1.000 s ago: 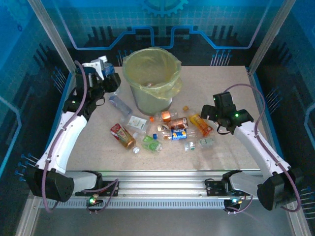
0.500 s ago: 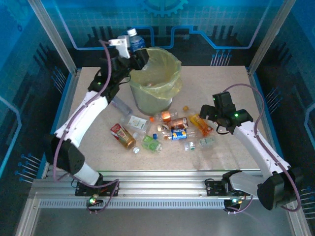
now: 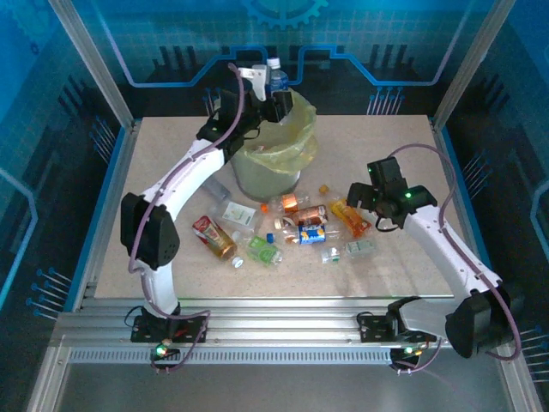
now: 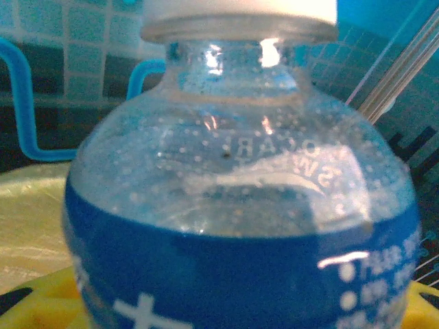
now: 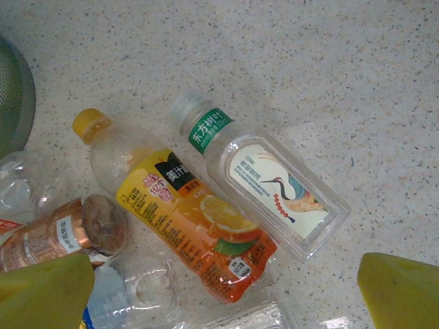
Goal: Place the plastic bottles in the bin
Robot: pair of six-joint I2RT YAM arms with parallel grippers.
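Release step of one bottle transfer. The left hand (image 3: 274, 94) is clamped on a blue-labelled bottle (image 3: 275, 77) with a white cap, carried cap-up above the far rim of the bin (image 3: 262, 180); in the left wrist view the same bottle (image 4: 240, 226) stands upright, with the yellow-green liner below it. The bottle appears to sit over the rim rather than well over the mouth, though the overhead angle leaves this uncertain. The next move would call for bringing it squarely over the opening and parting the jaws so that it drops inside the liner. The remaining plastic bottles (image 3: 300, 227) lie scattered on the surface (image 3: 386, 137) just in front of the bin. The right hand (image 3: 376, 206) hovers over the right end of this scatter, jaws fully apart and empty, above an orange juice bottle (image 5: 185, 219) and a clear crane-labelled bottle (image 5: 264, 185) lying side by side, either a likely next pick.
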